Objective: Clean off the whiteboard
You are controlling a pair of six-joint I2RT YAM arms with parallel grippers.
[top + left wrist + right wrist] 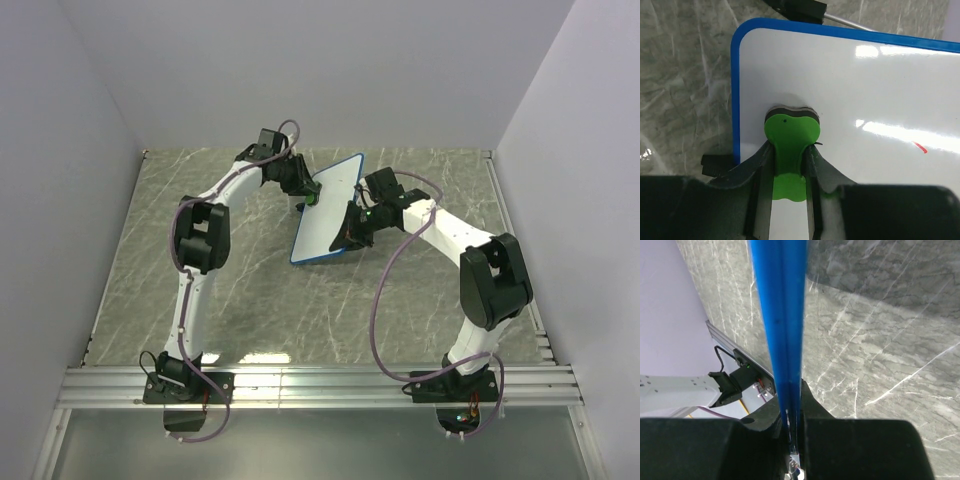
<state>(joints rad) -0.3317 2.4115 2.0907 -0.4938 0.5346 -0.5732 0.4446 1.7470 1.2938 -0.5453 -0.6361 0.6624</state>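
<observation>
Item: small rectangular white whiteboard with rounded corners and a thin blue rim [328, 210], standing over the far middle of the grey marbled stone-pattern bench [250, 300], its long axis running from the far edge toward the near-left and its face turned toward the left wall. Holder: right hand [352, 228], set at the board's right-hand long edge near its nearer end. In the right wrist view the blue rim [782, 315] appears edge-on and runs straight down between the two black fingers [812, 410], which are closed on it. Tool: green moulded plastic eraser block with a dark felt pad [790, 130], clamped between the fingers of the left hand [790, 150]. The pad end is pressed against the white face [850, 100] just inside the rim, close to one rounded corner. In the top view this left hand [308, 195] meets the board near the far end of its left long edge, diagonally across from the right hand. Marks: one short red stroke [920, 147] on the face, well apart from the eraser. Fittings: a black stand foot [800, 7] and a thin metal rod [845, 21] show beyond the board's edge.
</observation>
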